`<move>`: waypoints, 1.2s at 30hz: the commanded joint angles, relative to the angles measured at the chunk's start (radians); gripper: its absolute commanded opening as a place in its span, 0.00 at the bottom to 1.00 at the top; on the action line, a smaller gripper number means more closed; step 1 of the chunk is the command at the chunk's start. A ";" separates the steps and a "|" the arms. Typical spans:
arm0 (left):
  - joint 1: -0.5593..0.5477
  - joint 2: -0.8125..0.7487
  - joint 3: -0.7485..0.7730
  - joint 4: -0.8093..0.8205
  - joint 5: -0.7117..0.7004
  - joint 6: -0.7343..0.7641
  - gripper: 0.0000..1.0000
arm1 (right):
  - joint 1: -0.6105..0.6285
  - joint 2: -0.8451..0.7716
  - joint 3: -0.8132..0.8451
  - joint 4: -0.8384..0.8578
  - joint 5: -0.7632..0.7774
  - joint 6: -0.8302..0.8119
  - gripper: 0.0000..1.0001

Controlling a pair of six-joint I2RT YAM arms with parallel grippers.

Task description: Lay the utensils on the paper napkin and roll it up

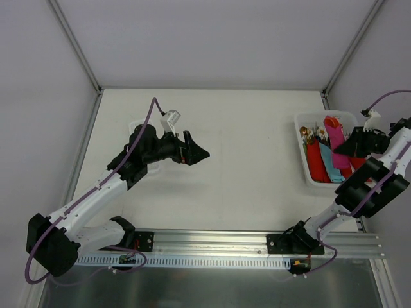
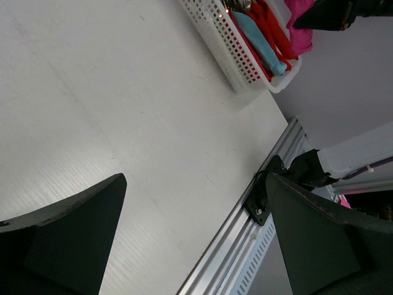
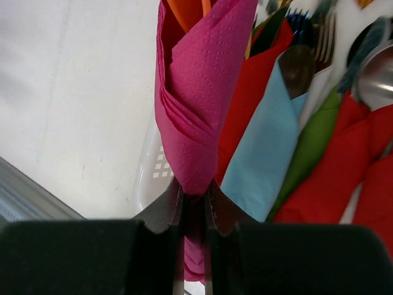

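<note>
The magenta-pink paper napkin (image 3: 196,92) is rolled into a bundle. Orange plastic utensil ends (image 3: 184,11) poke from its top; I cannot tell spoon from fork. My right gripper (image 3: 193,190) is shut on the bundle's lower end and holds it over the white basket (image 3: 153,166). In the top view the napkin bundle (image 1: 335,136) lies at the basket (image 1: 302,154), at the left of my right gripper (image 1: 350,149), in its fingertips. My left gripper (image 1: 199,154) is open and empty above the table's left middle; in the left wrist view its fingers (image 2: 80,233) frame bare table.
The basket holds red (image 3: 362,178), light-blue (image 3: 258,147) and green-wrapped bundles with metal forks and spoons (image 3: 374,74). It shows in the left wrist view (image 2: 215,37) at the table's right edge. An aluminium rail (image 1: 212,240) runs along the near edge.
</note>
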 commanded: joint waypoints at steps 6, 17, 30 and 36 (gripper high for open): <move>-0.005 -0.013 -0.031 0.080 -0.014 -0.016 0.99 | 0.002 0.007 -0.154 -0.351 -0.037 -0.076 0.00; -0.005 -0.013 -0.070 0.097 -0.031 -0.022 0.99 | 0.029 0.111 -0.215 -0.340 -0.123 -0.042 0.00; -0.007 -0.002 -0.071 0.097 -0.035 -0.030 0.99 | 0.048 0.168 -0.274 -0.131 -0.082 0.122 0.00; -0.005 -0.007 -0.076 0.097 -0.040 -0.032 0.99 | 0.049 0.192 -0.294 -0.038 -0.044 0.198 0.00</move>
